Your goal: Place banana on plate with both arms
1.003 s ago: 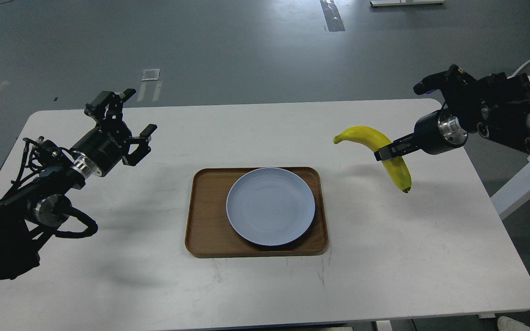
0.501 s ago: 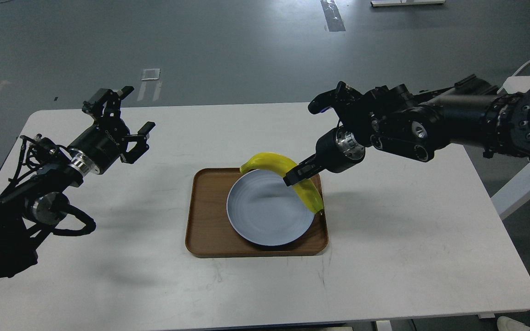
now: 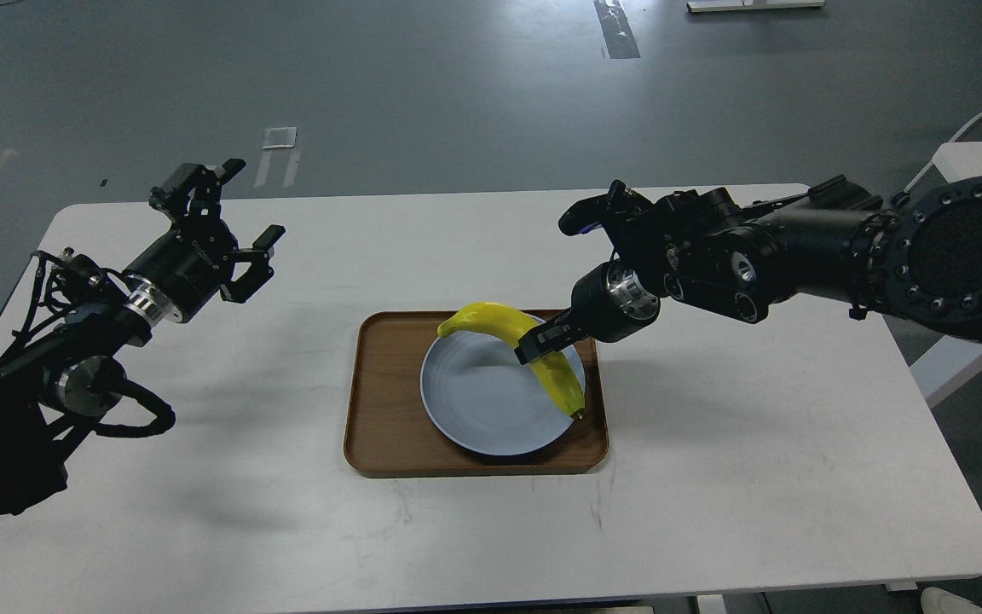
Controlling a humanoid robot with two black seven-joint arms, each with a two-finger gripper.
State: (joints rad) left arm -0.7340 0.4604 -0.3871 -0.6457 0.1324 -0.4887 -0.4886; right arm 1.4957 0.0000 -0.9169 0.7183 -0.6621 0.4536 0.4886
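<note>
Yellow curved banana (image 3: 542, 362) hung over our pale blue-grey round plate (image 3: 478, 408), right claw (image 3: 540, 341) gripping it; release remained. Left claw (image 3: 227, 217) spread wide.

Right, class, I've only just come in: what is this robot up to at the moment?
The right tool is shut on the banana, holding it over the right side of the pale blue plate, which sits on a brown tray on the white table. Whether the banana's dark tip touches the plate cannot be told. The left tool hangs open and empty over the table's far left.
</note>
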